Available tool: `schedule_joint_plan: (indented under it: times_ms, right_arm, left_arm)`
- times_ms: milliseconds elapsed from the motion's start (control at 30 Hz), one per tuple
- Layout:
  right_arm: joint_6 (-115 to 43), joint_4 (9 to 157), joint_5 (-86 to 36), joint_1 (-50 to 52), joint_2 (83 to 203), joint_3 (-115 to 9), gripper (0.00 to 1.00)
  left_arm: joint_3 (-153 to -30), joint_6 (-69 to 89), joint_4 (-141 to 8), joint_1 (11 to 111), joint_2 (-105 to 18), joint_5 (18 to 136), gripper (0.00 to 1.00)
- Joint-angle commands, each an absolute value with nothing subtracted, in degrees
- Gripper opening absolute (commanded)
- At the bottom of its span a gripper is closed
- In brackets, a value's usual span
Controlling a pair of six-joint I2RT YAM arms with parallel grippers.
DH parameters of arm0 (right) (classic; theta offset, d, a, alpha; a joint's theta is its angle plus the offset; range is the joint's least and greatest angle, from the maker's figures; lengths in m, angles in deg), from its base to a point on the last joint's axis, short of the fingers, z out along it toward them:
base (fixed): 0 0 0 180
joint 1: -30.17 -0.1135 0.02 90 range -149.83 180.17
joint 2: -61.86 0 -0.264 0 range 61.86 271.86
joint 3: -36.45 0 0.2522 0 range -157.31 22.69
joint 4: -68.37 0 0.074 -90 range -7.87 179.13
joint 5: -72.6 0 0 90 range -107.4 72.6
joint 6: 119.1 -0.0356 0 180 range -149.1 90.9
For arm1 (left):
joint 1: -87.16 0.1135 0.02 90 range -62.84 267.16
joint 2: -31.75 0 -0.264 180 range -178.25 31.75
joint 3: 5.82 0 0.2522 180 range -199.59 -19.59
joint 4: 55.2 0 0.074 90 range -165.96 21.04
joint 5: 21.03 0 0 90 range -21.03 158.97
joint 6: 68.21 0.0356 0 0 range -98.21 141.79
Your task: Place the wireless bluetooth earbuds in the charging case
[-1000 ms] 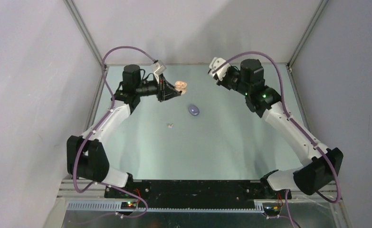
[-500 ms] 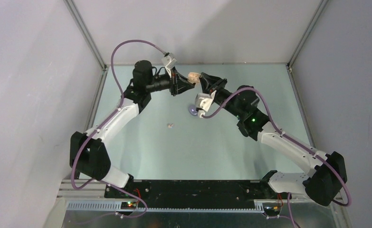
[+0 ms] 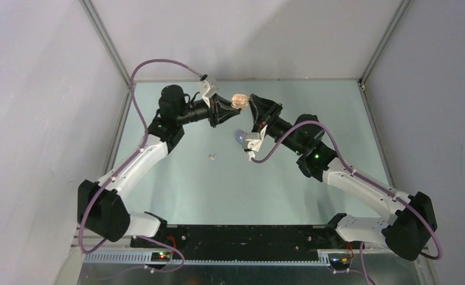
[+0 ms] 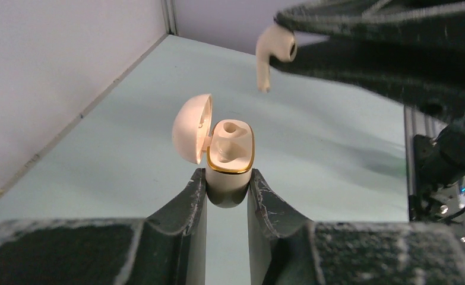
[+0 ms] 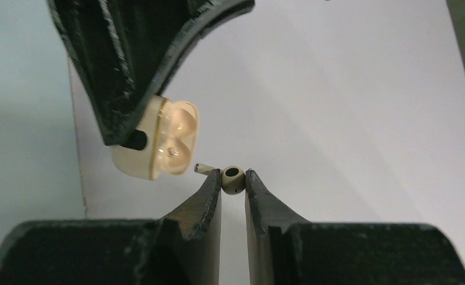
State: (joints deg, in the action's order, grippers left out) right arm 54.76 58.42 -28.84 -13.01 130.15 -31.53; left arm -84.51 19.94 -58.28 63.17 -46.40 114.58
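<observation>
The left gripper (image 4: 227,185) is clamped on the base of the cream charging case (image 4: 230,155), which sits upright between its fingertips with the lid (image 4: 192,128) swung open to the left and the wells (image 4: 227,148) facing up. The right gripper (image 5: 233,177) pinches one cream earbud (image 4: 276,48) by its head between its fingertips, the stem free and pointing toward the case. The bud hangs above and beyond the left fingertips, apart from the case. To seat it well, I would line the stem up over one well, lower it slowly along that well's axis, and let go only once the head sits flush. A tilted stem would likely catch on the gold rim (image 4: 230,170). Grey walls (image 3: 40,89) enclose the pale green table (image 3: 289,178). On it, beneath the meeting fingertips, lies a purple case (image 3: 240,138), and a tiny bud (image 3: 213,157) lies nearer the left arm
</observation>
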Motion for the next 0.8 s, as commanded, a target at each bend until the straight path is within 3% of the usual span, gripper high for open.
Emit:
schedule_joint_plan:
  times_ms: [0,567,767]
  right_arm:
    - [58.9,57.3,-28.4,-13.6,128.0,-31.7,0.00]
    - [58.3,59.2,-28.7,-14.5,127.6,-29.8,0.00]
    - [57.9,53.9,-25.9,-15.1,130.3,-29.7,0.00]
  left_arm:
    - [-81.8,29.5,-55.5,62.6,-42.5,115.5,0.00]
    - [-78.1,27.4,-47.1,62.4,-40.4,114.4,0.00]
    - [-77.9,27.0,-46.7,62.4,-40.2,115.0,0.00]
